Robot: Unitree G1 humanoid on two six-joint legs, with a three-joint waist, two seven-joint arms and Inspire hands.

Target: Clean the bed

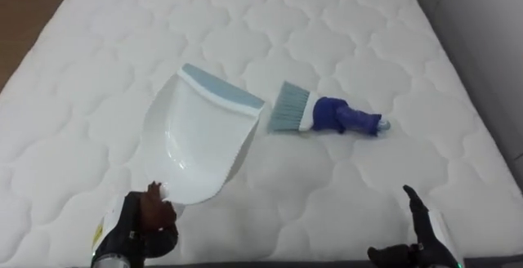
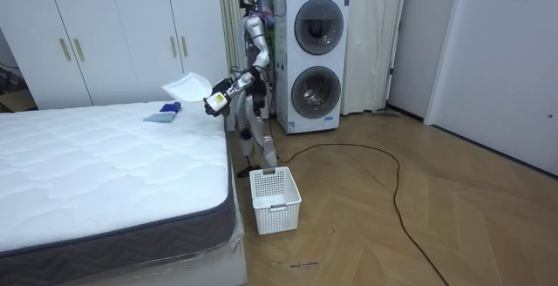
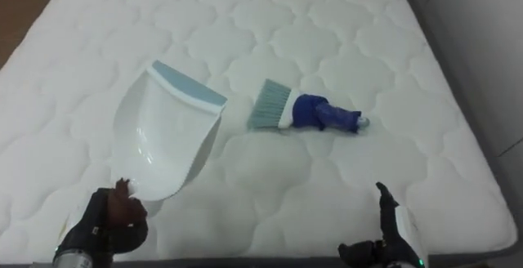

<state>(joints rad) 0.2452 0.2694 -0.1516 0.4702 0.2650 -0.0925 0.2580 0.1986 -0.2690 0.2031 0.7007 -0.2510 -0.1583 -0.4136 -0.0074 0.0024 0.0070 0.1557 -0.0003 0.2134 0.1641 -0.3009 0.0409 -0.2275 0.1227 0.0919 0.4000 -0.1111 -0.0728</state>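
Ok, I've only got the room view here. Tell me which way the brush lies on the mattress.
Observer: The brush lies flat on the mattress. Its pale bristles point toward the robot's left, close to the blue lip of the dustpan, and its blue handle points toward the robot's right.
Operator: Now give me the right hand.
Observer: The right hand is over the near edge of the mattress, nearer the robot than the brush. Its fingers are open and it holds nothing.
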